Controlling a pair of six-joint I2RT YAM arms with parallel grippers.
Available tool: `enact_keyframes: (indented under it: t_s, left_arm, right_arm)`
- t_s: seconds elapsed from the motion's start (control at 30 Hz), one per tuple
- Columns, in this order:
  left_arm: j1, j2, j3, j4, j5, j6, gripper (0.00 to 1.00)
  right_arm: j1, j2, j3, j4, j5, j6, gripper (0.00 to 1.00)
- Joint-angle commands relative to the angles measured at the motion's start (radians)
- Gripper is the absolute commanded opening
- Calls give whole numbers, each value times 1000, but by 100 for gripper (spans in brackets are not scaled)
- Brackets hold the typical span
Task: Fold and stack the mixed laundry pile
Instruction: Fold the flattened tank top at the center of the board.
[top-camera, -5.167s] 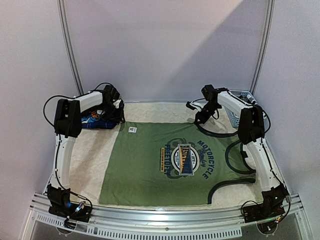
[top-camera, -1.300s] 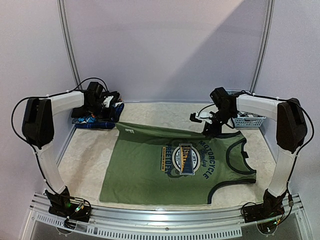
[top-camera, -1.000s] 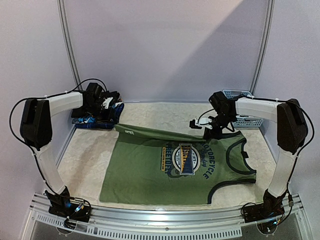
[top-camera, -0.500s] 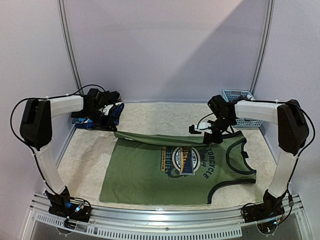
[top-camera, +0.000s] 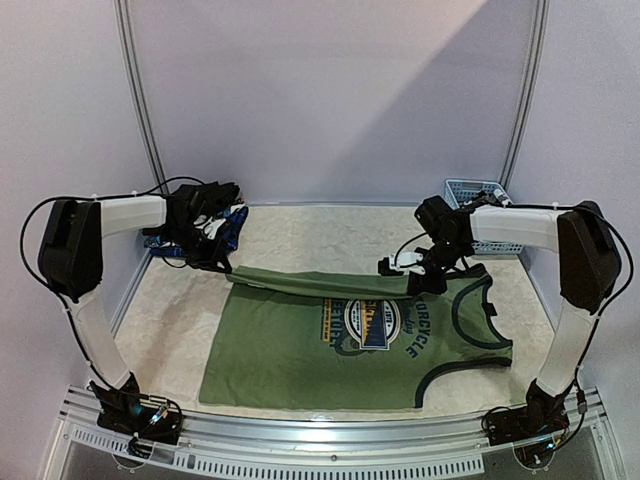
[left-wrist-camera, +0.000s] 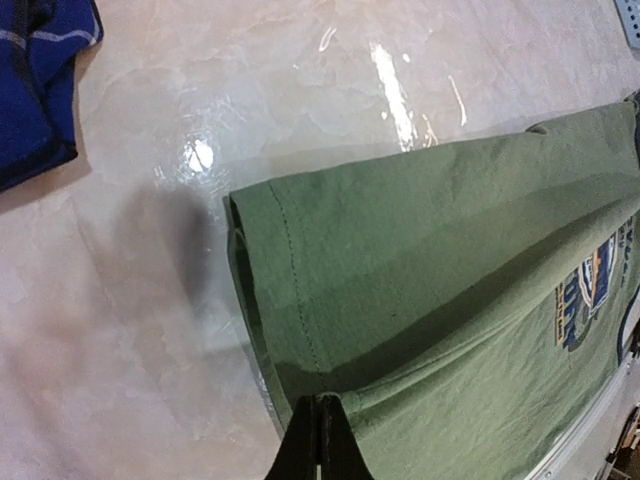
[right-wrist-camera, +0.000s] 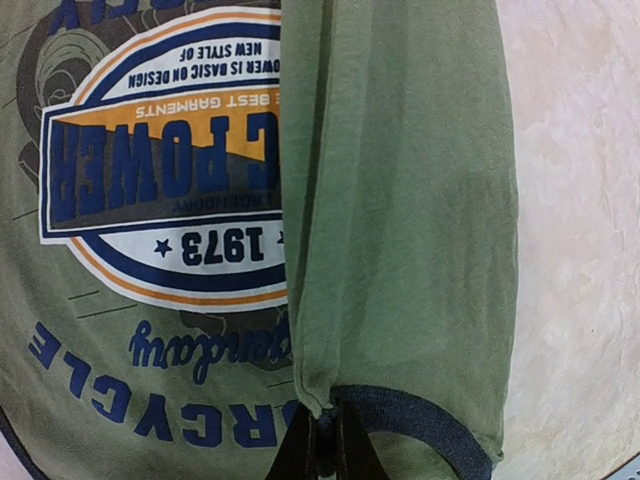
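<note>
**A:** On the table (top-camera: 175, 330), nearest the arm bases, what lies flat?
**B:** The olive-green T-shirt (top-camera: 300, 365), with its logo (top-camera: 370, 320) facing up. Its far edge is doubled over toward the logo.
**A:** And along that fold?
**B:** The left gripper (top-camera: 226, 270) is pinched tight on the hem corner. The right gripper (top-camera: 412, 284) is pinched tight on the dark-trimmed edge.
**A:** Beyond them?
**B:** The laundry pile (top-camera: 205, 225) sits in the far-left corner, and the light-blue basket (top-camera: 478, 190) is at the far right.
</note>
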Motion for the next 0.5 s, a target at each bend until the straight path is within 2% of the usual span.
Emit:
enact_keyframes:
  t_s: [0.0,0.47]
  left_arm:
    - [3,-26,-12,-23,-4,14,0]
    - [3,-68,-57,-32,0,16,0]
  right_arm:
    - [11,-34,-19,-34,-1,5,0]
    - [34,-69,-25,-66,14,29,0]
